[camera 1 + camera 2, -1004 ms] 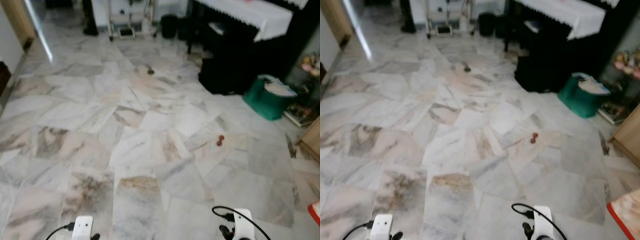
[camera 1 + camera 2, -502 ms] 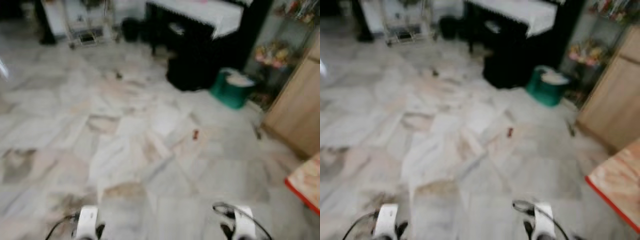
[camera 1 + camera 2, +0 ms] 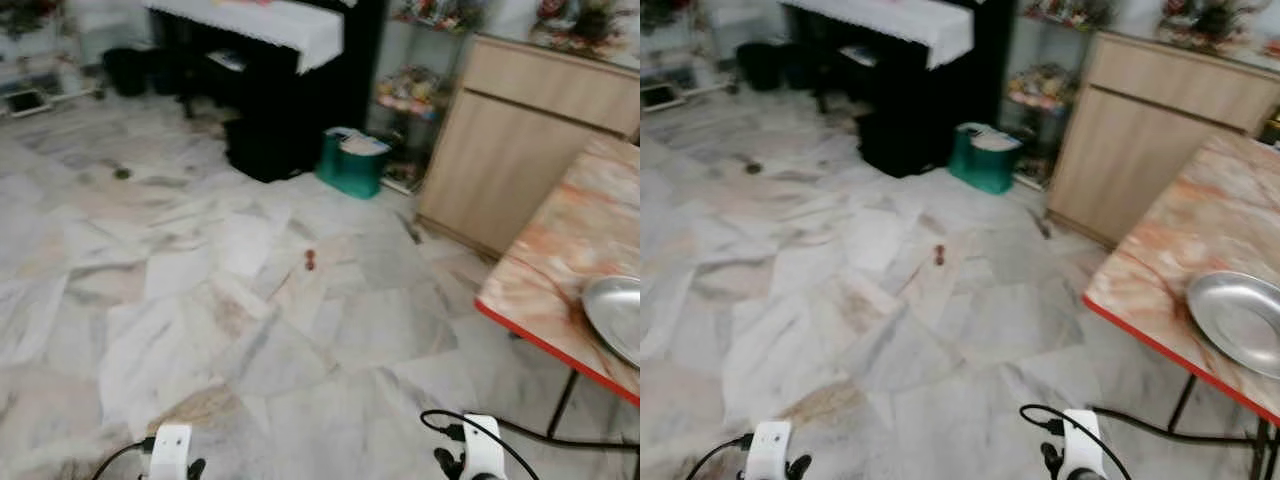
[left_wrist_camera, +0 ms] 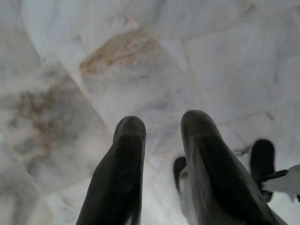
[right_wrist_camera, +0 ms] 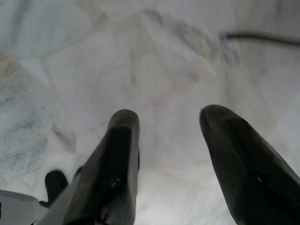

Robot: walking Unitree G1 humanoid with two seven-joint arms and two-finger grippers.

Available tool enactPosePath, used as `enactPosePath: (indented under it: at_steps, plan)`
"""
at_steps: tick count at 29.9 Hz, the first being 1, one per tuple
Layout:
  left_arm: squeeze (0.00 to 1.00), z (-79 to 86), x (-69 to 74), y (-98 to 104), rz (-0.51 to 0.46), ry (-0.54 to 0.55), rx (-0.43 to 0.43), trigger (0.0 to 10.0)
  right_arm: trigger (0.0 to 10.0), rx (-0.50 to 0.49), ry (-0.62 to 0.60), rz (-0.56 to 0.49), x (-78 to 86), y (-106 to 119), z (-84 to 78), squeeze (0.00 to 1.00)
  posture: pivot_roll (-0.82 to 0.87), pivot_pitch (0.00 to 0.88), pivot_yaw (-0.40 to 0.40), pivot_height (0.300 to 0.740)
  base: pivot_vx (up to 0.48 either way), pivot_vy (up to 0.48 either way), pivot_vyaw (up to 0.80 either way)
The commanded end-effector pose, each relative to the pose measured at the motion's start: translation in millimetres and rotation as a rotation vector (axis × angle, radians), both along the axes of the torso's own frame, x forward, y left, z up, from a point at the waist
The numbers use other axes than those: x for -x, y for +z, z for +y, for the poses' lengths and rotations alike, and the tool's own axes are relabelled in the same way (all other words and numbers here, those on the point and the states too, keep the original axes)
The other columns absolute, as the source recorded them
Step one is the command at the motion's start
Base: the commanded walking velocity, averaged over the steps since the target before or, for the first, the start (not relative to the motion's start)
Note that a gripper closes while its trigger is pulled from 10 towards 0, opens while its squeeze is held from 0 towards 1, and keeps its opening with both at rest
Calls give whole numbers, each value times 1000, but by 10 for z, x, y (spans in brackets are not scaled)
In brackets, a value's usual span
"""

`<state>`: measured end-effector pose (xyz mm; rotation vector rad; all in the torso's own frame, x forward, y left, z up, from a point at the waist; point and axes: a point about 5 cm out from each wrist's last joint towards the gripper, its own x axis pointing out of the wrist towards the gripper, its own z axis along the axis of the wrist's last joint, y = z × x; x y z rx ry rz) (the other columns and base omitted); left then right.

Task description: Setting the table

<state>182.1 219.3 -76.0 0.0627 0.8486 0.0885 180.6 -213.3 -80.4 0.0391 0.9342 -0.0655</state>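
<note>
Steel plate (image 3: 1240, 320) is lying on the table (image 3: 1160, 265), ahead-right, nearer the right gripper (image 5: 171, 119); both grippers are hanging empty, fingers apart.

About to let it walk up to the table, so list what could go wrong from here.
1. A black table leg stands on the floor under the table; the robot may snag it while stepping closer.
2. The metal plate sits near the table's red edge; a bump could shift or knock it off.
3. A small reddish object lies on the marble floor, a possible trip or slip point. Both grippers, left gripper and right gripper, hang open and hold nothing.
</note>
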Motion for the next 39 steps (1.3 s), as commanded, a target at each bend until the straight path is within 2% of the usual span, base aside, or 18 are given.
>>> enactPosePath:
  at_steps: [1,19,39]
  plan:
    - [0,-42,-19,0,-4,-1,11,10000,10000,11,-7,4,10,5,-53,0,-5,0,-5,707,0,0,-719]
    - [0,25,152,-74,64,9,2,10000,10000,3,-11,5,20,-1,-44,0,-26,0,12,707,0,0,-721]
    - [0,45,199,-93,89,-1,-9,10000,10000,-3,-5,8,47,-16,-27,0,-31,0,19,707,0,0,-723]
